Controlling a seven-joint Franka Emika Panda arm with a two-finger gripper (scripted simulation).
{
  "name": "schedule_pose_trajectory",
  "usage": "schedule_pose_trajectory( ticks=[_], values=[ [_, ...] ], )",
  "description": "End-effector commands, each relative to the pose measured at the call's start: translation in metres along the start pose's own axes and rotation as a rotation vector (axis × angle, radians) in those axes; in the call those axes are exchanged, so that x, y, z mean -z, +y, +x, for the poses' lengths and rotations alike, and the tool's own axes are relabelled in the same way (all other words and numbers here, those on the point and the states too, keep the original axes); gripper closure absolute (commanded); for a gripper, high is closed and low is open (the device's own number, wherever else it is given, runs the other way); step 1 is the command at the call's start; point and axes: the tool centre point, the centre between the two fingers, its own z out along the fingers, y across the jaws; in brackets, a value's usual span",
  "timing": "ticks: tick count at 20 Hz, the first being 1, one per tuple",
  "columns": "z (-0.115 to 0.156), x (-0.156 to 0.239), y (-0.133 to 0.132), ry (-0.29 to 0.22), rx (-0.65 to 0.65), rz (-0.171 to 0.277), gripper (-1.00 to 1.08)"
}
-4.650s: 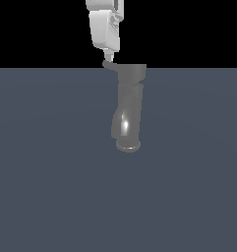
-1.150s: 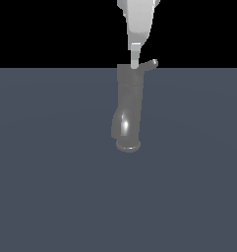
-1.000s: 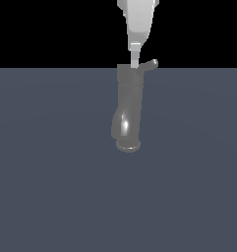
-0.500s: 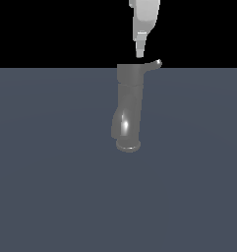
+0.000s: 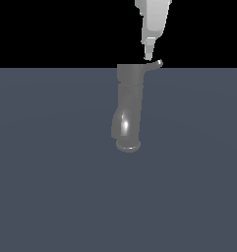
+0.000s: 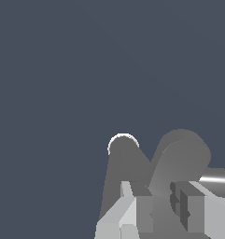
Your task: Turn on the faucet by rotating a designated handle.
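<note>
The glossy grey faucet (image 5: 127,108) stands upright on its round base ring, with the spout bulge low on the exterior view's left. The handle (image 5: 154,64) is a thin lever that sticks out from the top cap toward the exterior view's right and ends in a rounded tip. My white gripper (image 5: 147,56) hangs just above the handle, near its inner half, and appears not to touch it. Its fingers stand apart, holding nothing. In the wrist view the fingers (image 6: 128,212) frame the handle (image 6: 122,161) and the faucet (image 6: 181,161) below.
A flat dark blue-grey floor (image 5: 51,187) spreads around the faucet. Nothing else stands on it.
Over the long span the handle has swung from the exterior view's left to its right. In the last second my gripper has drifted right.
</note>
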Motion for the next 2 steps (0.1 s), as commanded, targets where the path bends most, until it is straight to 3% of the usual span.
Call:
schedule_pose_trajectory(
  ticks=[1, 2],
  values=[
    [0.0381, -0.0182, -0.0006, 0.006, -0.055, -0.031, 1.08],
    [0.0381, -0.0182, -0.0006, 0.006, -0.055, -0.031, 1.08]
  ],
)
